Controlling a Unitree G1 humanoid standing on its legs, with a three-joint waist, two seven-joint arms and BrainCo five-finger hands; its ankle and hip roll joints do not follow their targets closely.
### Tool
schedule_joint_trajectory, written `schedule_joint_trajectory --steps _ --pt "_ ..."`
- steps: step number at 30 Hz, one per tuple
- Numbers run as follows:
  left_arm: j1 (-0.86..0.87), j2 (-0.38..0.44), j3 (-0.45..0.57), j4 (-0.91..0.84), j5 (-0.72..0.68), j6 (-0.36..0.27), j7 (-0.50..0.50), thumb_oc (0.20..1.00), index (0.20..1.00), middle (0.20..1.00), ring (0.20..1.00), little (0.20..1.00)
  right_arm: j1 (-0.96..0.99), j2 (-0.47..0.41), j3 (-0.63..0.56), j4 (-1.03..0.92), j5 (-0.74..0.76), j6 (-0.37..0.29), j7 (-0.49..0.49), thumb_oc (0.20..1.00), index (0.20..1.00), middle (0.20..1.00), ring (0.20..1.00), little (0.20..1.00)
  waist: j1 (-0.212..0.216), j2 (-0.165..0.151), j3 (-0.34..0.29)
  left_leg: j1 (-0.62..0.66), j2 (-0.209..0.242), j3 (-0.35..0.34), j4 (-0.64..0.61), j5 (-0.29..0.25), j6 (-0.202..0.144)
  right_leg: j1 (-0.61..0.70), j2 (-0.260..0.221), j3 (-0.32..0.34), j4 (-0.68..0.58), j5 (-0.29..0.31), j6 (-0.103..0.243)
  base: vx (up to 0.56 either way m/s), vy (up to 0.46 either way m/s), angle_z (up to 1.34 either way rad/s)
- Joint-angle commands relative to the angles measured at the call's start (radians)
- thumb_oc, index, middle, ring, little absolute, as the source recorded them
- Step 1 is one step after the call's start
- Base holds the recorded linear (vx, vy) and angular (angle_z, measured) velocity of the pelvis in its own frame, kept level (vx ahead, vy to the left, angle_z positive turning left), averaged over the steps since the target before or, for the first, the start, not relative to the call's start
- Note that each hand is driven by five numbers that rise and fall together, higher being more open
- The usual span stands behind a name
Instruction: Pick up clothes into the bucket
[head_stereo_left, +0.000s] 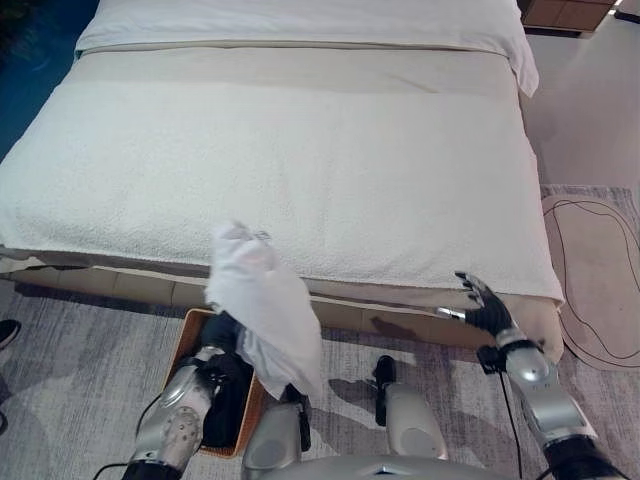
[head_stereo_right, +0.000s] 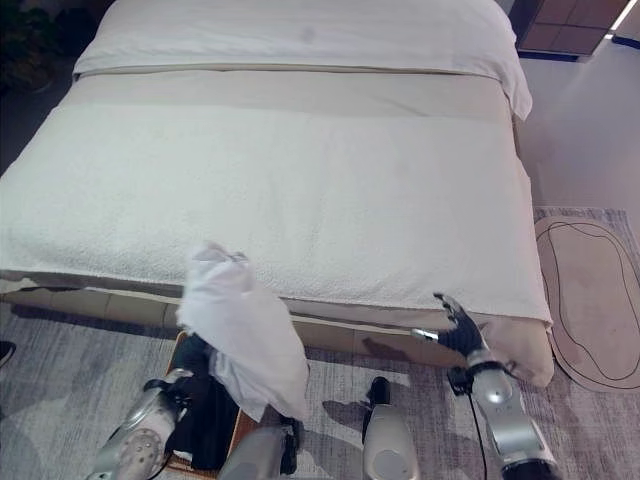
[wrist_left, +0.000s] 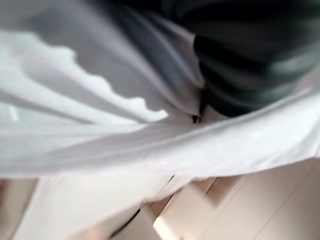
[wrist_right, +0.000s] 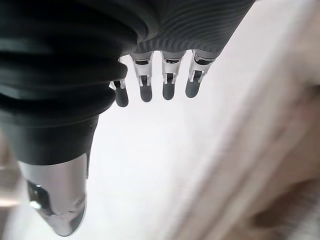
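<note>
A white cloth (head_stereo_left: 262, 310) hangs in the air at the foot of the bed, bunched at its top and draped down over my left hand (head_stereo_left: 223, 330), which holds it from underneath. In the left wrist view the cloth (wrist_left: 125, 145) lies across the hand's dark cover (wrist_left: 240, 65). Directly below stands the brown bucket (head_stereo_left: 186, 338), on the floor against the bed's front, with a dark inside. My right hand (head_stereo_left: 486, 306) hovers open by the bed's front right corner, its fingers (wrist_right: 155, 85) straight and holding nothing.
The wide bed (head_stereo_left: 300, 150), under a cream cover, takes up the space ahead. A pale rug (head_stereo_left: 600, 270) with a dark outline lies on the floor to the right. A person's shoe (head_stereo_left: 5, 330) shows at the left edge.
</note>
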Motion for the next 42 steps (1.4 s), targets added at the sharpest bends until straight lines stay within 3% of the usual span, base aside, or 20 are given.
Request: schedule_joint_trajectory --steps 1,3,9,15,23,25,27,39,40,41,42 --pt "0.013 0.02 0.103 -0.16 0.023 -0.117 0.042 0.2 0.2 0.2 0.2 0.2 -0.039 0.013 -0.037 -0.002 -0.024 -0.024 -0.045 1.0 1.0 1.0 1.0 1.0 0.014 -0.036 0.026 -0.083 -0.043 -0.039 0.128 -0.069 0.025 0.057 -0.038 -0.034 -0.018 0.017 0.035 -0.05 0.011 0.19" --pt "0.02 0.021 0.134 -0.162 0.052 -0.137 0.065 0.2 0.2 0.2 0.2 0.2 -0.034 0.019 -0.041 0.067 -0.023 -0.023 -0.057 1.0 1.0 1.0 1.0 1.0 0.019 -0.033 0.034 -0.097 -0.049 -0.047 0.132 -0.063 0.025 0.045 -0.043 -0.041 -0.009 0.018 0.034 -0.06 0.009 0.17" --pt "0.033 0.045 0.264 -0.132 0.283 -0.213 0.256 0.2 0.2 0.2 0.2 0.2 -0.07 0.025 -0.025 0.379 -0.014 -0.004 -0.129 1.0 1.0 1.0 1.0 1.0 0.068 -0.016 0.098 -0.165 -0.069 -0.096 0.193 -0.064 0.02 0.01 -0.07 -0.091 0.044 0.001 0.023 -0.05 0.001 0.32" --pt "-0.028 0.117 0.266 0.001 0.452 -0.231 0.374 0.2 0.2 0.2 0.2 0.2 -0.126 0.014 0.013 0.499 -0.001 -0.005 -0.181 1.0 1.0 1.0 1.0 1.0 0.089 -0.017 0.148 -0.24 -0.076 -0.118 0.24 -0.061 0.019 -0.056 -0.079 -0.104 0.103 -0.014 0.015 -0.06 0.003 0.2" --pt "-0.155 0.215 0.199 0.174 0.646 -0.203 0.525 0.2 0.2 0.2 0.2 0.2 -0.189 -0.006 0.053 0.501 0.028 -0.03 -0.251 1.0 1.0 1.0 1.0 1.0 0.083 -0.035 0.226 -0.366 -0.082 -0.126 0.336 -0.066 0.022 -0.179 -0.09 -0.1 0.217 -0.046 0.001 -0.07 0.008 0.08" --pt "-0.194 0.24 0.183 0.239 0.679 -0.19 0.56 0.2 0.2 0.2 0.2 0.2 -0.201 -0.01 0.068 0.493 0.036 -0.039 -0.263 1.0 1.0 1.0 1.0 1.0 0.076 -0.042 0.226 -0.412 -0.08 -0.125 0.358 -0.069 0.023 -0.226 -0.09 -0.099 0.238 -0.05 0.0 0.0 -0.006 0.05" --pt "-0.223 0.258 0.171 0.297 0.694 -0.177 0.582 0.2 0.2 0.2 0.2 0.2 -0.21 -0.012 0.089 0.487 0.038 -0.043 -0.273 1.0 1.0 1.0 1.0 1.0 0.069 -0.049 0.226 -0.44 -0.074 -0.122 0.397 -0.107 0.022 -0.258 -0.082 -0.082 0.272 -0.086 0.003 0.05 -0.008 -0.03" --pt "-0.354 0.341 0.109 0.482 0.809 -0.076 0.719 0.2 0.2 0.2 0.2 0.2 -0.195 -0.015 0.145 0.414 0.06 -0.061 -0.312 1.0 1.0 1.0 1.0 1.0 0.02 -0.099 0.226 -0.667 -0.054 -0.113 0.519 -0.125 0.023 -0.492 -0.059 -0.042 0.362 -0.101 -0.007 -0.02 0.013 -0.1" --pt "-0.38 0.353 0.092 0.491 0.831 -0.055 0.735 0.539 0.539 0.539 0.539 0.539 -0.203 -0.017 0.155 0.421 0.061 -0.059 -0.319 1.0 1.0 1.0 1.0 1.0 0.016 -0.105 0.226 -0.685 -0.051 -0.114 0.526 -0.127 0.023 -0.508 -0.059 -0.042 0.364 -0.1 -0.007 0.0 0.0 0.0" --pt "-0.385 0.362 0.087 0.497 0.852 -0.04 0.745 1.0 1.0 1.0 1.0 1.0 -0.207 -0.017 0.16 0.425 0.063 -0.057 -0.323 1.0 1.0 1.0 1.0 1.0 0.015 -0.107 0.226 -0.693 -0.05 -0.115 0.528 -0.128 0.023 -0.515 -0.057 -0.039 0.364 -0.099 -0.007 0.0 0.0 0.0" --pt "-0.402 0.369 0.075 0.504 0.865 -0.024 0.749 1.0 1.0 1.0 1.0 1.0 -0.214 -0.018 0.166 0.428 0.066 -0.056 -0.327 1.0 1.0 1.0 1.0 1.0 0.013 -0.11 0.226 -0.701 -0.05 -0.112 0.531 -0.129 0.023 -0.52 -0.057 -0.04 0.363 -0.099 -0.007 0.0 0.0 0.0"
